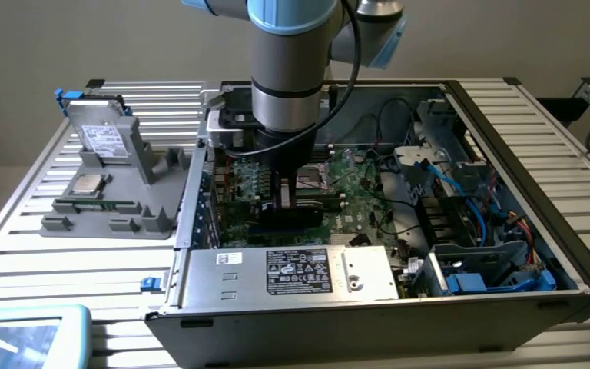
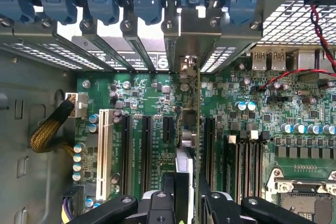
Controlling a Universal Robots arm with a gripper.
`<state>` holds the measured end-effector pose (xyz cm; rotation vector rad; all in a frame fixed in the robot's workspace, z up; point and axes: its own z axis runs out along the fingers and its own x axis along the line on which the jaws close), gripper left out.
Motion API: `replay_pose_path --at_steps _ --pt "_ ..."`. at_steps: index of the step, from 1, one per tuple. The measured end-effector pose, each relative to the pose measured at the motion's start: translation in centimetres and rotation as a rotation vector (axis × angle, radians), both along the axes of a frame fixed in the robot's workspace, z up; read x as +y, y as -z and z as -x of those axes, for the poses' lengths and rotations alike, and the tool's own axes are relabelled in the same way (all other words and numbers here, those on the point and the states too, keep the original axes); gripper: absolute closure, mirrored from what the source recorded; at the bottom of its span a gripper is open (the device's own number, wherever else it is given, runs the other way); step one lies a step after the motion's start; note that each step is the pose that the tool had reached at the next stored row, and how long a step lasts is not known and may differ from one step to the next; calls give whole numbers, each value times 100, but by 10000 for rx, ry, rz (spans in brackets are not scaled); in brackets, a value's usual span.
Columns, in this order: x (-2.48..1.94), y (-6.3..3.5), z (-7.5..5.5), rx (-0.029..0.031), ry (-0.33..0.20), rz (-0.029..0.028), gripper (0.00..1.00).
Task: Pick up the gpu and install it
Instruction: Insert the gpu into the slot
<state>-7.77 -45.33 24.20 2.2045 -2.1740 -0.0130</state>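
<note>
Green gpu (image 2: 190, 129) stands on edge, bracket toward slot covers (image 2: 131, 51).

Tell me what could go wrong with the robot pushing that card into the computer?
The end effector holds the gpu edge-down over the green board. It stands among several near-identical slots, so it could be pressed down slightly off its slot and jam. Its metal bracket must pass the case's rear frame, where it might catch. In the exterior view, loose cables hang close to the arm and could snag.
</note>
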Motion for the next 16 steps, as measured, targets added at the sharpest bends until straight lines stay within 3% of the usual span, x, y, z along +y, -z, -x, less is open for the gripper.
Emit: replay_pose_path --at_steps 16 --pt "-4 0 0 7 -67 -1 73"
